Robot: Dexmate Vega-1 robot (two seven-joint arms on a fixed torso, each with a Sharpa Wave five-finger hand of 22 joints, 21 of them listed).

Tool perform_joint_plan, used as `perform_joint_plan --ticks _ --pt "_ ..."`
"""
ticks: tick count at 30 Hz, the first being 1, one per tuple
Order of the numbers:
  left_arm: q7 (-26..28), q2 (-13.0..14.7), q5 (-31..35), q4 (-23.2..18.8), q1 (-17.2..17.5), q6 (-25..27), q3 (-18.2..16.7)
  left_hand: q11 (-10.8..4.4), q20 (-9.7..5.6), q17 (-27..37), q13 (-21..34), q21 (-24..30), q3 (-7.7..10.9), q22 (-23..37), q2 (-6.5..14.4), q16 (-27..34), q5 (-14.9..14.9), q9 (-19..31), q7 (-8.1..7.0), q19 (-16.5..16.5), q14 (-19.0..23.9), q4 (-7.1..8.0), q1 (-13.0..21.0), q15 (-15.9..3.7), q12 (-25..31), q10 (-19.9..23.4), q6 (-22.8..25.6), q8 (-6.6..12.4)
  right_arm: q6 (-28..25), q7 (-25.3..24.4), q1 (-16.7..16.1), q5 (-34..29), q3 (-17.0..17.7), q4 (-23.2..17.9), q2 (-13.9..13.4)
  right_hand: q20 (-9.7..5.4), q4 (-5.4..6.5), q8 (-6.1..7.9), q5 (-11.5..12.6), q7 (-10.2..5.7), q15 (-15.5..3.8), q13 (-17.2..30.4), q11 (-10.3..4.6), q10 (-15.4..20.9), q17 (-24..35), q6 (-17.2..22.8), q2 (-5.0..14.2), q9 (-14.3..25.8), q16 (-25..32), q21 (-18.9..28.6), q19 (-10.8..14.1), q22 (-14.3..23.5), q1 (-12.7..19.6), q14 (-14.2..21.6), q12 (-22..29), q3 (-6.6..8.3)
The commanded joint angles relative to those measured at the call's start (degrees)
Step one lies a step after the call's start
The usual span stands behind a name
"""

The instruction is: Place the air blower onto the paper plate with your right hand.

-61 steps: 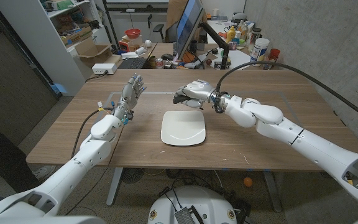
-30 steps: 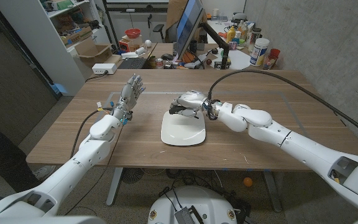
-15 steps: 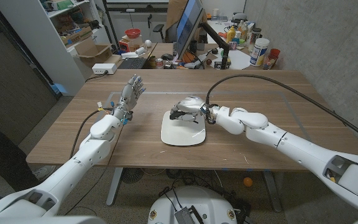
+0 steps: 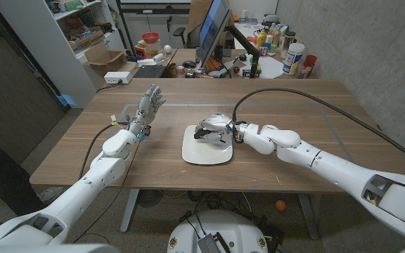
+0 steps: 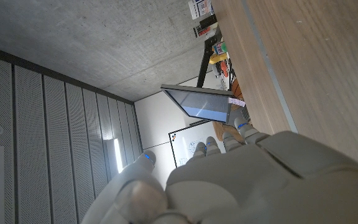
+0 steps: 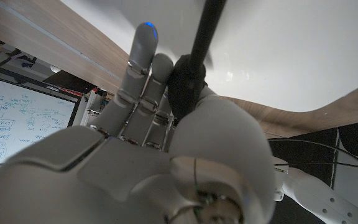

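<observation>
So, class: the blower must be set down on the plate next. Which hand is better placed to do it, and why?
The right hand. It already holds the blower over the plate. The left hand is raised off to the plate's side, fingers apart, holding nothing.

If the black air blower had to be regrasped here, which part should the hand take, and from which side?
The bulb, I'd judge, from above and the robot's right. The right hand already holds the black air blower by its rounded bulb over the white square paper plate. The thin nozzle pointing out over the plate looks too slim for a firm hold.
</observation>
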Motion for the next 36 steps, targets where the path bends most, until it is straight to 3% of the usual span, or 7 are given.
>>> perform_joint_plan --ticks 1,12,16,19,24,29,36 --pt "0.1 0.0 0.1 0.1 0.0 0.1 0.1 0.51 0.04 0.2 0.3 -0.1 -0.10 0.2 5.8 0.2 0.2 0.3 0.23 0.3 -2.2 -0.07 0.1 0.38 0.1 -3.1 -2.2 0.02 -1.3 0.1 0.7 0.4 -1.3 2.2 0.2 -3.93 0.13 0.40 0.5 0.75 -2.75 0.4 0.16 0.5 0.2 1.6 0.97 0.1 -0.1 0.8 -0.5 -0.1 0.8 0.7 0.4 0.33" --pt "0.2 0.1 0.2 0.1 -0.1 0.0 0.0 0.54 0.05 0.2 0.3 -0.1 -0.15 0.2 5.8 0.2 0.2 0.3 0.29 0.3 -2.2 -0.06 0.1 0.32 0.1 -3.2 -2.2 0.02 -0.4 3.3 1.5 -0.3 -2.2 -0.1 -1.7 -3.80 1.02 -0.12 0.2 1.03 -2.54 0.0 0.51 -0.4 -0.1 0.2 0.31 0.0 -0.9 1.6 -0.7 -1.1 -0.5 -0.2 -0.1 -0.35" --pt "0.1 0.2 0.1 0.0 -0.2 0.0 0.0 0.54 0.05 0.2 0.3 -0.1 -0.16 0.2 5.8 0.2 0.2 0.3 0.33 0.3 -2.2 -0.06 0.1 0.28 0.1 -3.1 -2.2 0.02 0.3 5.4 1.8 -0.6 -2.3 -1.1 -2.5 -3.64 4.03 -0.88 -0.3 2.30 -2.54 -2.0 1.97 -0.4 -2.0 -0.6 -1.75 -0.6 -3.8 2.4 0.4 -3.3 -6.1 -1.3 -0.7 -3.38" --pt "0.0 0.2 0.1 0.0 -0.2 0.0 0.0 0.53 0.05 0.2 0.3 -0.2 -0.17 0.2 5.8 0.2 0.2 0.3 0.35 0.3 -2.2 -0.06 0.1 0.26 0.1 -3.2 -2.2 0.02 0.3 6.7 1.8 -1.2 -2.2 -2.1 -3.1 -3.34 5.31 -2.01 -0.2 2.42 -2.56 -3.8 2.63 -1.5 -9.0 -2.3 -2.94 -1.5 -10.1 1.3 0.4 -7.2 -10.2 -0.9 -1.4 -5.97" --pt "-0.1 0.2 0.1 -0.1 -0.2 -0.1 0.0 0.58 0.05 0.2 0.3 -0.2 -0.20 0.2 5.8 0.2 0.2 0.3 0.31 0.3 -2.3 -0.06 0.1 0.36 0.1 -3.2 -2.2 0.02 -0.4 9.0 1.9 -2.8 -2.1 -3.9 -3.8 0.45 8.63 -4.16 0.7 2.87 -2.00 -7.9 3.54 -5.3 -20.6 -5.1 -5.78 -3.4 -21.9 -3.3 -1.0 -12.4 -18.2 -3.3 -3.8 -9.82" --pt "0.0 0.2 0.2 -0.2 -0.1 -0.1 0.0 0.58 0.03 0.2 0.3 -0.2 -0.22 0.2 5.8 0.2 0.2 0.3 0.24 0.3 -2.3 -0.08 0.1 0.37 0.1 -3.2 -2.2 0.02 -0.1 10.1 2.0 -3.3 -1.8 -4.7 -4.0 2.93 10.11 -6.59 1.4 2.79 -0.56 -10.7 4.71 -6.9 -27.3 -8.2 -8.76 -4.9 -28.5 -6.2 -2.4 -12.4 -22.4 -5.6 -5.6 -12.13" --pt "0.1 0.4 0.2 -0.4 0.1 -0.1 -0.1 0.53 -0.01 0.1 0.3 -0.2 -0.25 0.2 5.7 0.2 0.2 0.3 0.27 0.3 -2.3 -0.11 0.1 0.37 0.1 -3.2 -2.2 0.02 0.5 11.6 2.3 -3.3 -1.5 -5.1 -3.8 4.98 11.43 -9.11 1.7 2.53 0.63 -13.1 4.84 -9.0 -30.0 -11.3 -11.68 -6.2 -32.4 -8.8 -4.4 -12.4 -26.6 -8.7 -7.5 -14.67"
